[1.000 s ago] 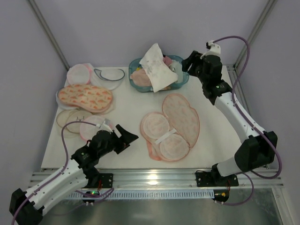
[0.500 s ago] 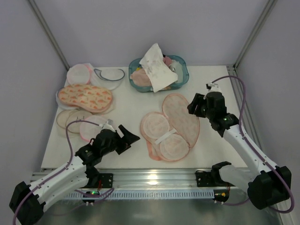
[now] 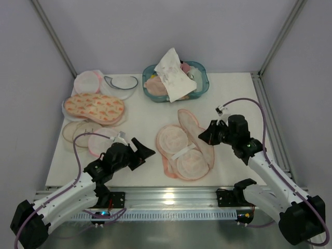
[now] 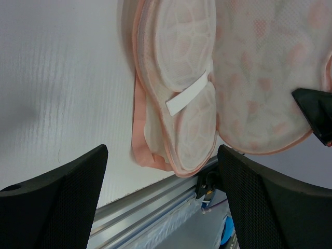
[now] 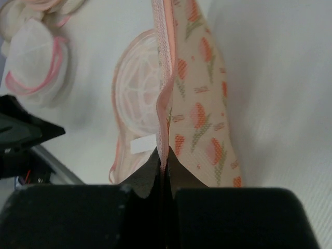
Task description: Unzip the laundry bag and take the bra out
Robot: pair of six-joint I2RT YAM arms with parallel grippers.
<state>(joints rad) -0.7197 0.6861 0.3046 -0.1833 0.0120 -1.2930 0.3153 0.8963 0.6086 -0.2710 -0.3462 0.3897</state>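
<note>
Right gripper [image 3: 202, 136] clenched on laundry bag [image 3: 191, 123] flap edge. Bra [image 3: 181, 153] lay at its 8 o'clock, long axis 11-to-5. Left gripper [image 3: 142, 150] released, at bra's 9 o'clock.

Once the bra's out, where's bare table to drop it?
The widest bare patch is the back right of the table, between the teal basket and the right rail. A second strip runs between the left pile of pouches and the open laundry bag, though the left gripper hovers there. The left side and back middle are crowded.
</note>
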